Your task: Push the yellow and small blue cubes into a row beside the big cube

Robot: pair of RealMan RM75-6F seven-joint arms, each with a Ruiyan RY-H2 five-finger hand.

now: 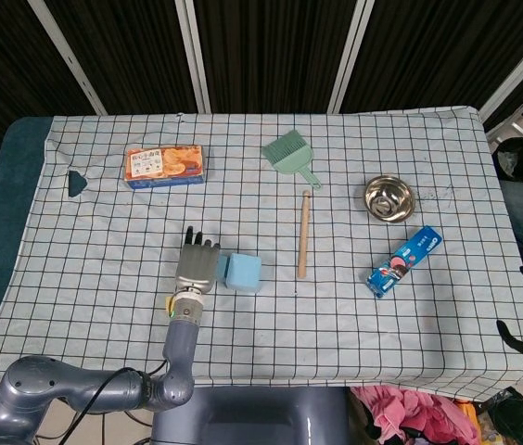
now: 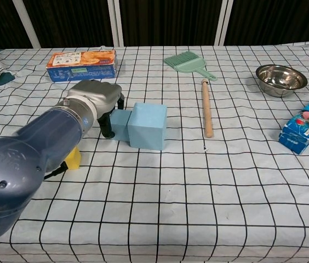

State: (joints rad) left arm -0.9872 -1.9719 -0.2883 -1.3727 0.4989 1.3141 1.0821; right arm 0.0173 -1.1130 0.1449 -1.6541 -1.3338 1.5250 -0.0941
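Now the left hand (image 2: 95, 101) presses curled fingers against the small blue cube (image 2: 120, 124), grasping nothing; that cube touches the big blue cube (image 2: 147, 125).

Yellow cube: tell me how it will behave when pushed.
The yellow cube sits flat on the checked cloth, so it would probably slide rather than roll. It looks small and likely light, so an off-centre push may turn it.

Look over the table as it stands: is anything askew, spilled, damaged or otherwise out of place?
Nothing is spilled, but the cloth has a hole at the left. The one stray is the yellow cube, apart from the row and half hidden under the left arm, while the small blue cube already sits against the big cube, the left hand behind it.
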